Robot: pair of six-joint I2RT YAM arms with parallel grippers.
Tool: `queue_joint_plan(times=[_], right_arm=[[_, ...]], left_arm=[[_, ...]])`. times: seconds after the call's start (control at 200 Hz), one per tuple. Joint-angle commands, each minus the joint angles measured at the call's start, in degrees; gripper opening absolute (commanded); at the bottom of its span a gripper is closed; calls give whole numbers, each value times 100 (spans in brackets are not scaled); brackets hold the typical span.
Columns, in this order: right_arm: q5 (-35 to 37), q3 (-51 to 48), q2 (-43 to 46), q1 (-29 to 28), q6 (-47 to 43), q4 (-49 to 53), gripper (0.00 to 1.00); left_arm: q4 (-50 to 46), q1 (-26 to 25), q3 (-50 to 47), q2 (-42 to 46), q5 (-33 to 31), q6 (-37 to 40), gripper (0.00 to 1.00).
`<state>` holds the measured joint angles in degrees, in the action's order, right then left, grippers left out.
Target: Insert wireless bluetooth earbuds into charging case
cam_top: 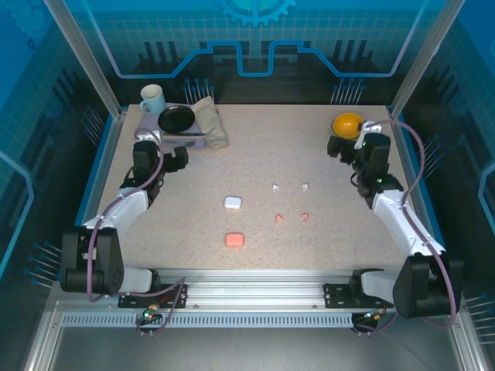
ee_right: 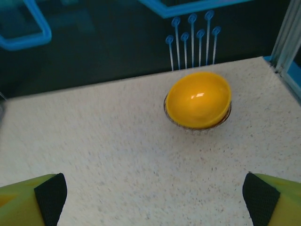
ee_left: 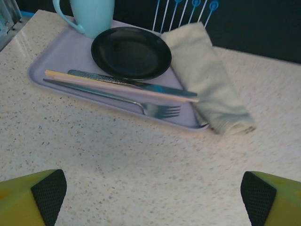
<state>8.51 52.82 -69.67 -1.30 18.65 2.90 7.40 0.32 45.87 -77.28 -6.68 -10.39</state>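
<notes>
Mid-table lie a white charging case (cam_top: 233,202) and, nearer the front, a salmon-pink case (cam_top: 234,239). To their right rest two white earbuds (cam_top: 276,186) (cam_top: 305,186) and two pink earbuds (cam_top: 278,218) (cam_top: 305,217). My left gripper (cam_top: 176,157) is far back on the left beside the tray, open with bare table between its fingers (ee_left: 47,190). My right gripper (cam_top: 346,151) is far back on the right, near the yellow bowl, open and holding nothing; one of its fingers (ee_right: 49,193) is at the bottom left corner of the right wrist view.
A lilac tray (cam_top: 148,124) (ee_left: 61,52) at the back left carries a pale blue mug (cam_top: 151,98), a black plate (ee_left: 130,52), a fork (ee_left: 117,96), a knife and a chopstick, with a folded cloth (ee_left: 204,77) beside it. An upturned yellow bowl (ee_right: 198,100) (cam_top: 347,124) stands back right.
</notes>
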Motion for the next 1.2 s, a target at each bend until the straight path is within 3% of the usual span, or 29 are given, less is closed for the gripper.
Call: queue_joint_plan(times=[0.0, 0.065, 0.13, 0.35, 0.465, 0.605, 0.775, 0.895, 1.196], right_arm=[[-894, 795, -148, 186, 885, 2441, 100], [-1440, 1065, -147, -30, 895, 2890, 94], [-1502, 1262, -96, -479, 1084, 3353, 90], [-622, 1481, -523, -2930, 2541, 4307, 87], [-20, 1715, -1249, -4085, 3326, 4594, 86], [367, 2448, -2503, -5063, 4029, 5101, 86], [582, 3834, -3965, -5880, 4374, 5820, 88], [519, 4556, -4766, -6147, 4440, 6063, 88], [284, 4398, -5190, -6365, 4616, 5664, 88]], left_arm=[[-2049, -149, 410, 326, 64, -1257, 99], [-2541, -196, 547, 467, 340, -1782, 99], [-2954, -254, 645, 574, 550, -2214, 99], [-3784, -304, 837, 714, 782, -3015, 99], [-4117, -291, 1111, 603, 732, -3016, 99], [-4484, -192, 1526, 258, 779, -2961, 99], [-4539, -64, 1684, 24, 833, -2841, 99], [-4539, 19, 1677, 2, 846, -2772, 99], [-4473, 262, 1592, 98, 968, -2530, 99]])
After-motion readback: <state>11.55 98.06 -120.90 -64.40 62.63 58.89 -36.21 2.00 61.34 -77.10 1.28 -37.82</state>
